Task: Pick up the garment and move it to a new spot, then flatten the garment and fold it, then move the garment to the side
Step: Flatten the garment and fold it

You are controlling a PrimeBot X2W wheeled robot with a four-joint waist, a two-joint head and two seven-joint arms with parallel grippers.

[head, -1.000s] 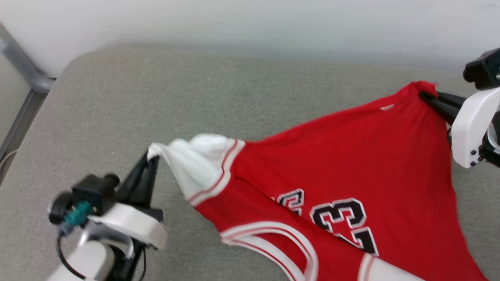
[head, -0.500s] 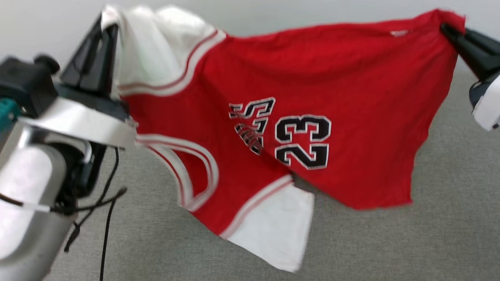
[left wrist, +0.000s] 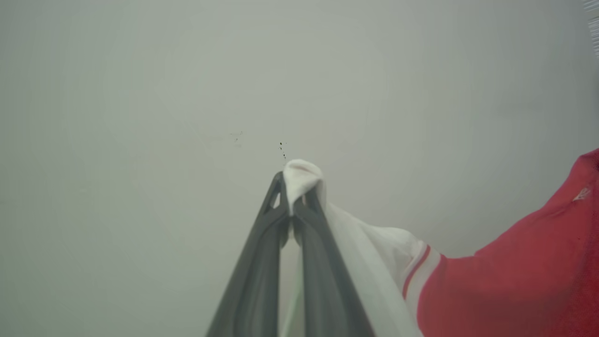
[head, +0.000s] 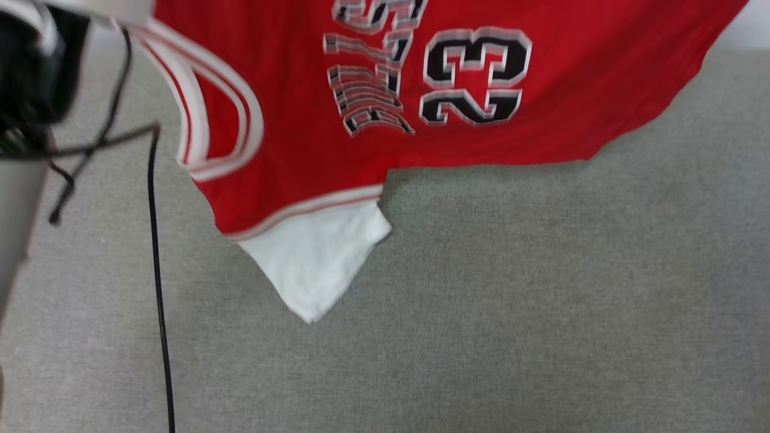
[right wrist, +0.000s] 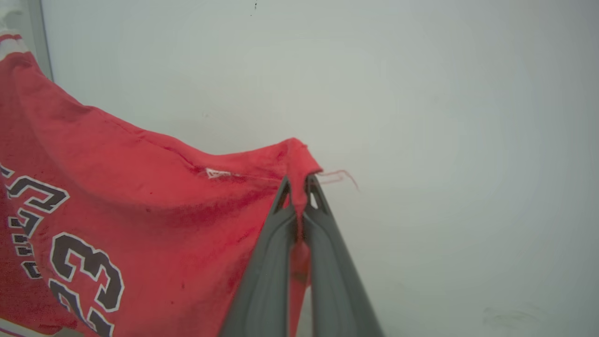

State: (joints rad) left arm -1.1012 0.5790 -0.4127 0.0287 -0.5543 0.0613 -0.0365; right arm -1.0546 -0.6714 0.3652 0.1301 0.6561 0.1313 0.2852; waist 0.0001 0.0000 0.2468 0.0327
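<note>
The garment (head: 301, 144), a red jersey with white sleeves and black "23" lettering, hangs in the air above the grey cushion, stretched between my two arms. One white sleeve (head: 313, 264) dangles lowest, near the cushion. My left gripper (left wrist: 292, 187) is shut on the tip of the other white sleeve (left wrist: 369, 252). A red corner of the garment (right wrist: 154, 196) is pinched in my right gripper (right wrist: 298, 185), which is shut too. In the head view the top of the garment runs past the upper edge.
A grey upholstered cushion (head: 511, 300) lies below the hanging cloth. My left arm's dark wrist and loose black cable (head: 157, 270) hang at the head view's left. A plain pale wall (left wrist: 187, 93) stands behind both grippers.
Both arms have lifted the garment off the cushion and raised it high. It hung partly on the cushion a second ago and now hangs free. The head view has shifted too.
</note>
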